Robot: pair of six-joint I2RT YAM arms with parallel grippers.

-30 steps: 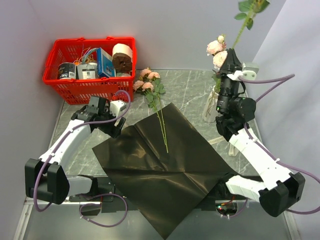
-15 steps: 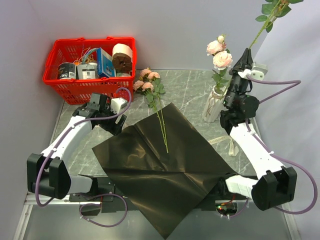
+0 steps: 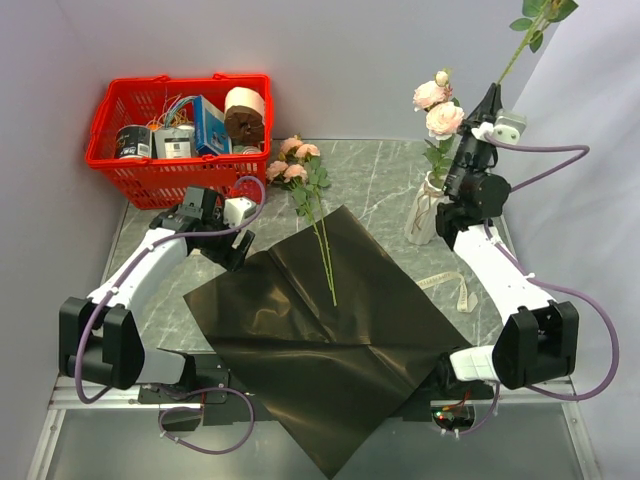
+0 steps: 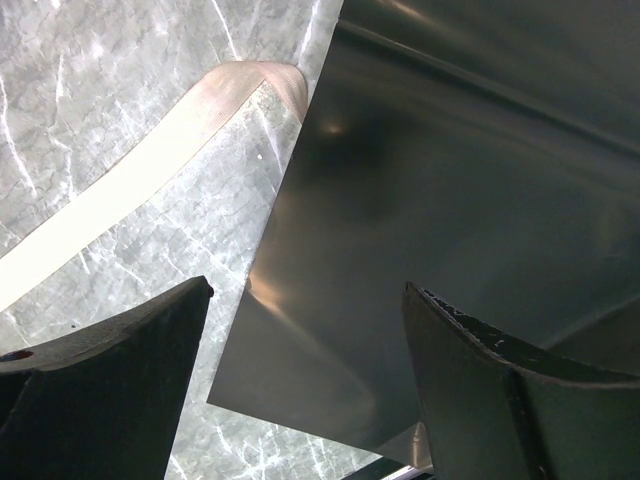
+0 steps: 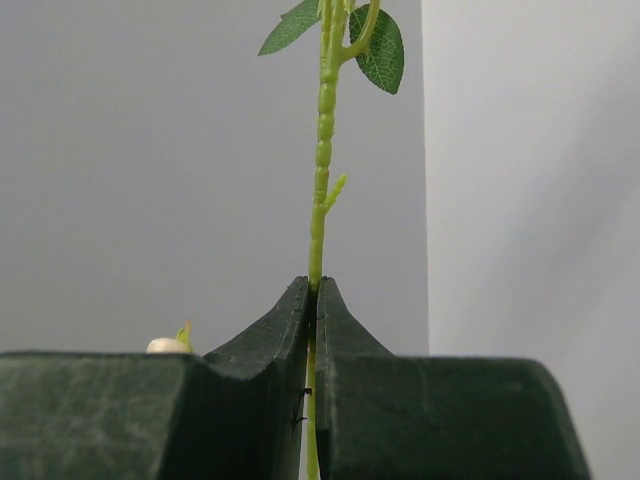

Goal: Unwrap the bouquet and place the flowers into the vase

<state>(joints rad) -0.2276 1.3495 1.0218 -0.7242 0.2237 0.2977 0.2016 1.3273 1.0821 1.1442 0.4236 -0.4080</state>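
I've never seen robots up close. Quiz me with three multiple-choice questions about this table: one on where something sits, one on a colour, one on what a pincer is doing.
1. Where is the basket?
A) far left corner of the table
B) the middle
C) near right corner

2. What colour is the spread paper?
A) white
B) red
C) dark brown-black

3. The right pincer is:
A) wide open
B) shut on a green stem
C) out of sight

Answers: 1 A, the top view shows it at the back left. 2 C, the sheet looks nearly black. 3 B, the wrist view shows the jaws pinching the stem.
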